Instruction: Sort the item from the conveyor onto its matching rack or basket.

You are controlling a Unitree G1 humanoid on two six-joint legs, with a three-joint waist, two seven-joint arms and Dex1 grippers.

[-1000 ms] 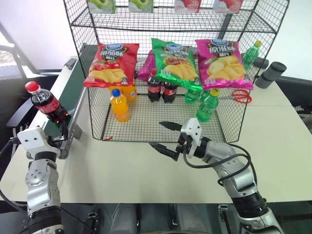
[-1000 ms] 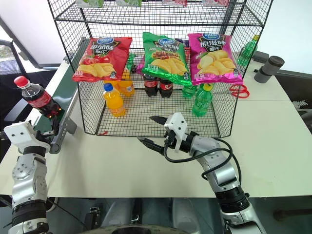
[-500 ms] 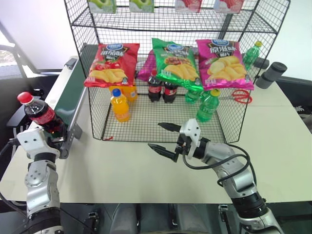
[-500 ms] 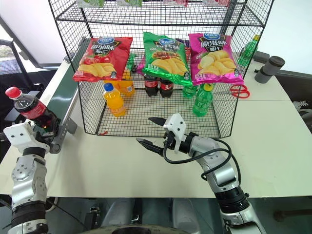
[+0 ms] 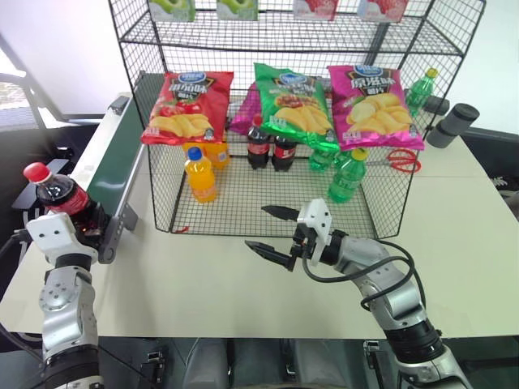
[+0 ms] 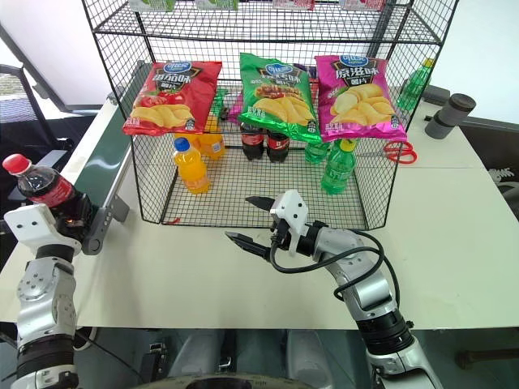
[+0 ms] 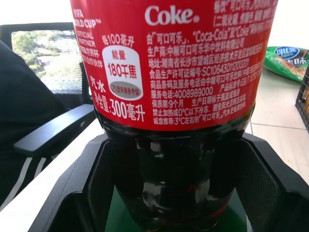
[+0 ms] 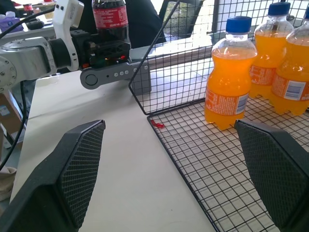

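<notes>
Coke bottle [image 5: 58, 191] clamped in left fingers [image 7: 72, 193] at conveyor [image 5: 113, 166] end.
Red cap, red "Coke" label, "300" printed; right gripper [image 5: 272, 232] spread wide, empty.

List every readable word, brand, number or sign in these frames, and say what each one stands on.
"Coke." – red label of the cola bottle held in the left gripper
"FIFA WORLD CUP" – same label
"180" and "300" – same label; the remaining Chinese small print is left untranscribed
"可比克", partly cut off – green bag behind the bottle
Chip bags on the rack: "原滋味" on the pink one; small print unreadable
Orange-drink bottle label: too blurred
</notes>
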